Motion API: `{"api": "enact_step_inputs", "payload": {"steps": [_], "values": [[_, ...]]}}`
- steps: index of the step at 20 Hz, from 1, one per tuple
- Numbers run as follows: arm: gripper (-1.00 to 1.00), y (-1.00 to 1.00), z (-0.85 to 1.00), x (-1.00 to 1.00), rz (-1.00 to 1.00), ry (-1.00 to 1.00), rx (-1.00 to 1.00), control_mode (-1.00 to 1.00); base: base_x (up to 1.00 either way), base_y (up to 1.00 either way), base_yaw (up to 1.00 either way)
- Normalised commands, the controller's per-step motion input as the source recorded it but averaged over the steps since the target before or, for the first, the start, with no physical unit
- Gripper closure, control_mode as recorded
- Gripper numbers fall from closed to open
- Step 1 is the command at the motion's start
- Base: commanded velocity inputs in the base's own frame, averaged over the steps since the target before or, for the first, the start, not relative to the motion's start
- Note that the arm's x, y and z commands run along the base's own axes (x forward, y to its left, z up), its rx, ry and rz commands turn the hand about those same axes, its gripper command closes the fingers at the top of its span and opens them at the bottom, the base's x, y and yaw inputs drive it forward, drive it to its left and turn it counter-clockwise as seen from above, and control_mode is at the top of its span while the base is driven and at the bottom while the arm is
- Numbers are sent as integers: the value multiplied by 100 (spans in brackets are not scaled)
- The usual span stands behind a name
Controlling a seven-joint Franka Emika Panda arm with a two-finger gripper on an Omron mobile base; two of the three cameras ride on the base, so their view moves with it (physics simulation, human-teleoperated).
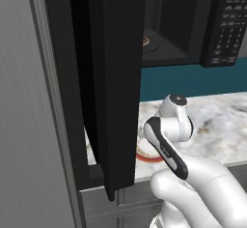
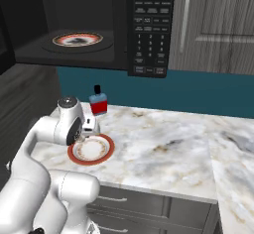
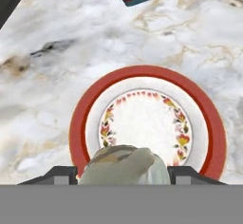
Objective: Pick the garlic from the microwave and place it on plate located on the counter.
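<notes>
Garlic in tool, bottom cut off, above plate.

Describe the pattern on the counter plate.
Plate: white centre, thin floral inner ring, broad red-orange rim; clearest in the hand view.

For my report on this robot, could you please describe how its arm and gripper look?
The glossy white arm is built of thick rounded segments. One link carries a long black oval inlay, and a round grey cap with a dark centre tops a joint. The gripper has two small dark grey finger tips. No cables are visible.
</notes>
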Motion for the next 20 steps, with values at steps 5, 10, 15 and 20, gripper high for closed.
{"api": "enact_step_inputs", "payload": {"steps": [5,10,15,20], "values": [[100,0,-50,9,0,0,-1,-100,0,0,0],[100,0,-24,14,0,8,0,-100,0,0,0],[100,-3,-13,8,0,14,0,-100,0,0,0],[100,0,-27,20,0,3,0,-100,0,0,0]]}}
